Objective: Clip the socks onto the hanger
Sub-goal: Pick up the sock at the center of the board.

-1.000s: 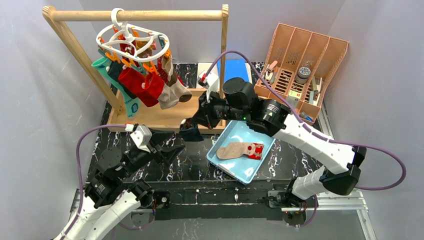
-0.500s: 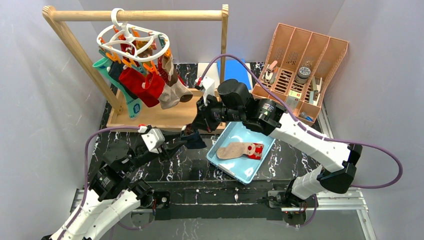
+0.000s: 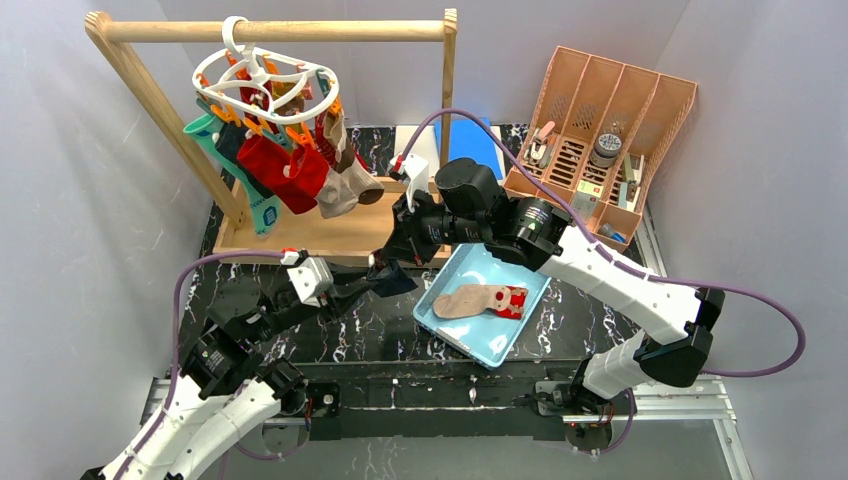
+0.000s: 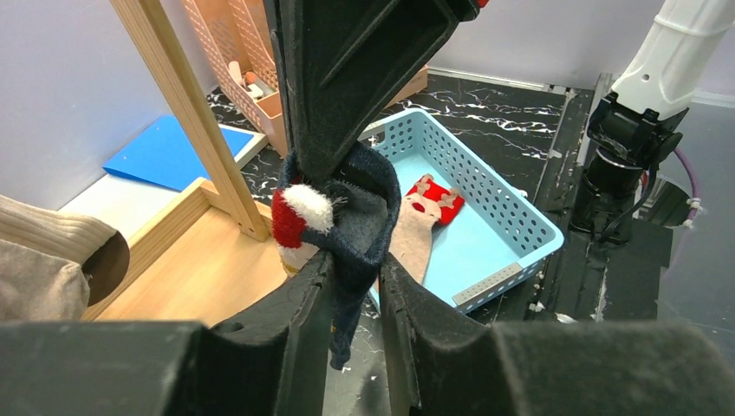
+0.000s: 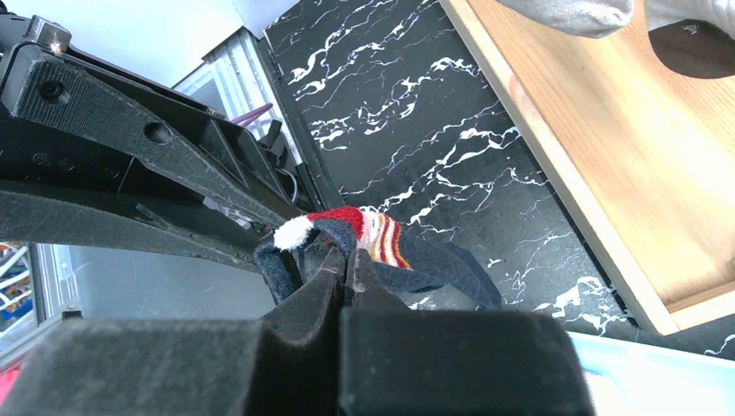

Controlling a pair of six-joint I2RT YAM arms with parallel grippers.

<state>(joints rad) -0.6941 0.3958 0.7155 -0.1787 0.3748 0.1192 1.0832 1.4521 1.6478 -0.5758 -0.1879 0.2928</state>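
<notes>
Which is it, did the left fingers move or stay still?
Yes. The left gripper moved its fingers closer together, and they now pinch the navy sock the right gripper holds.

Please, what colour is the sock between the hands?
Navy sock with a red-white patch; left wrist view.
</notes>
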